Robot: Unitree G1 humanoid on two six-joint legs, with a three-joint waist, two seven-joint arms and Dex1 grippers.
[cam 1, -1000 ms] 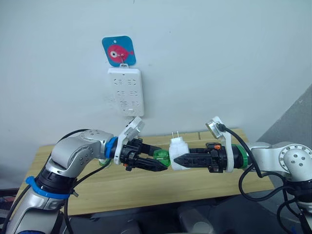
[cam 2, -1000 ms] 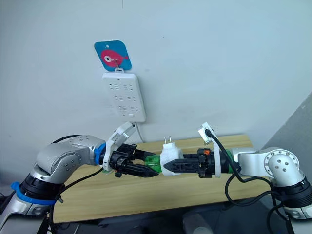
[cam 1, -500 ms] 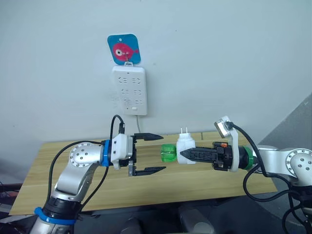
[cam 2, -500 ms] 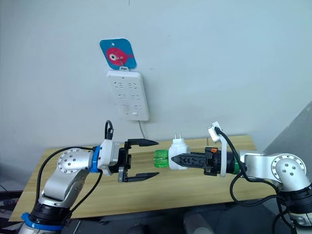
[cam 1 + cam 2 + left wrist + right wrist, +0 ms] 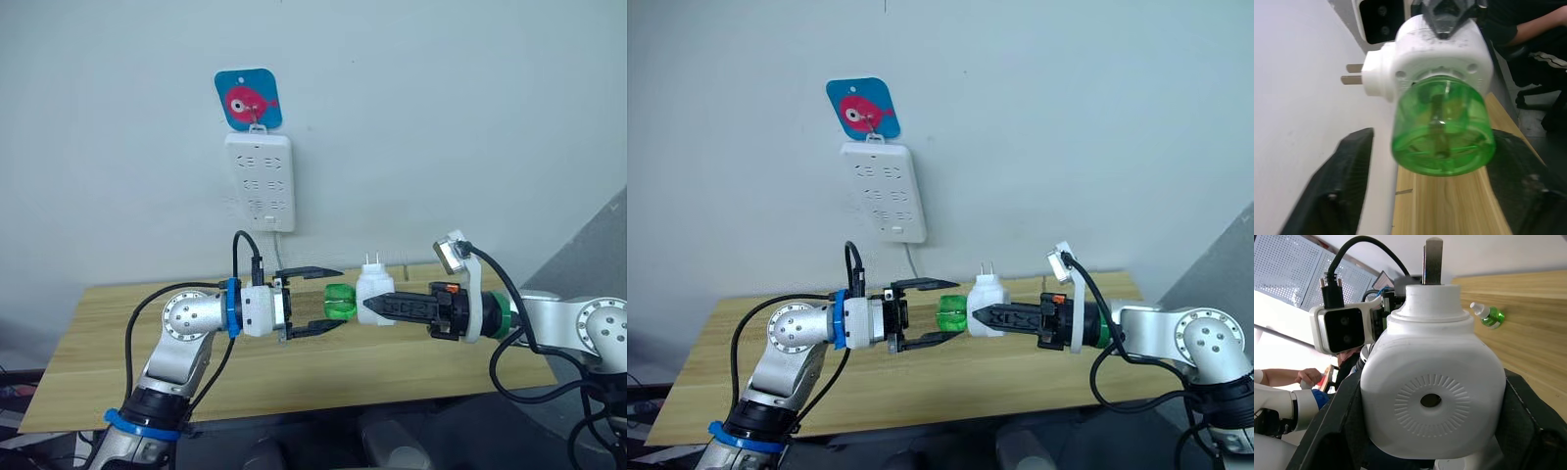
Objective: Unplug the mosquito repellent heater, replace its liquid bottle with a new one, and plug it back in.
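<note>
Above a wooden table [image 5: 118, 352], the right gripper [image 5: 370, 306] is clamped on the white mosquito repellent heater [image 5: 372, 294], holding it in mid-air with its two prongs pointing to 12 o'clock and its green liquid bottle [image 5: 339, 302] facing the left arm. The left gripper [image 5: 328, 298] stands wide open with one finger at 12 o'clock and one at 6 o'clock of the bottle, gripping nothing. On the wall at 11 o'clock of the heater hangs a white power strip [image 5: 260, 181] below a blue fish tag [image 5: 248, 99], and a spare green bottle [image 5: 1488, 315] lies on the table.
</note>
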